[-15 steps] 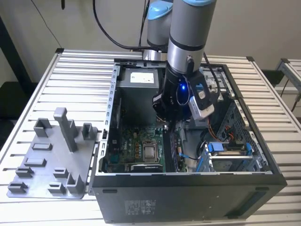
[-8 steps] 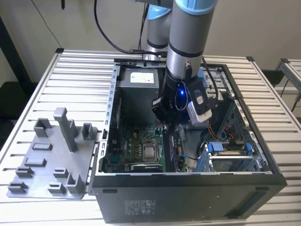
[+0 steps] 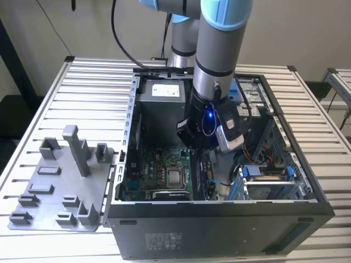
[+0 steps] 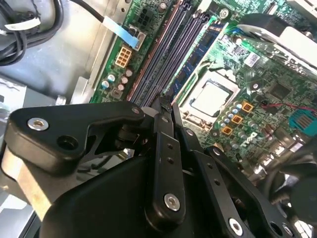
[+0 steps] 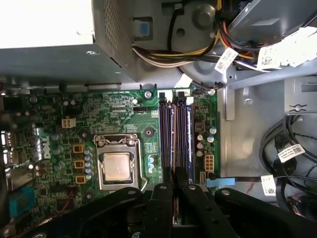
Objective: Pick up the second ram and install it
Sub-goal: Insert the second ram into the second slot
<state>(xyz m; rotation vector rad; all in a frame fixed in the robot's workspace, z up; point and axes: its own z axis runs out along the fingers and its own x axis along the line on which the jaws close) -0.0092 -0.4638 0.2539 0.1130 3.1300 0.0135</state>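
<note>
In both wrist views the gripper (image 5: 174, 181) has its two fingers closed on the ram (image 5: 174, 144). The ram stands on its edge along the slots (image 5: 165, 139), between the processor (image 5: 118, 166) and the board (image 5: 124, 111) edge near the cables (image 5: 290, 148). The second wrist view shows the ram's side with chips, while the first wrist view looks down on its thin top edge. The exterior view adds the arm (image 3: 216, 49) reaching into the open case (image 3: 219, 230), and the tray (image 3: 52, 189) at the table (image 3: 93, 82) edge on the exterior view's left. I count two rams, one processor, one tray and one case.

Arm (image 3: 216, 49) near-vertical, wrist (image 3: 211, 118) pointing down, gripper (image 5: 175, 179) pinched closed.
</note>
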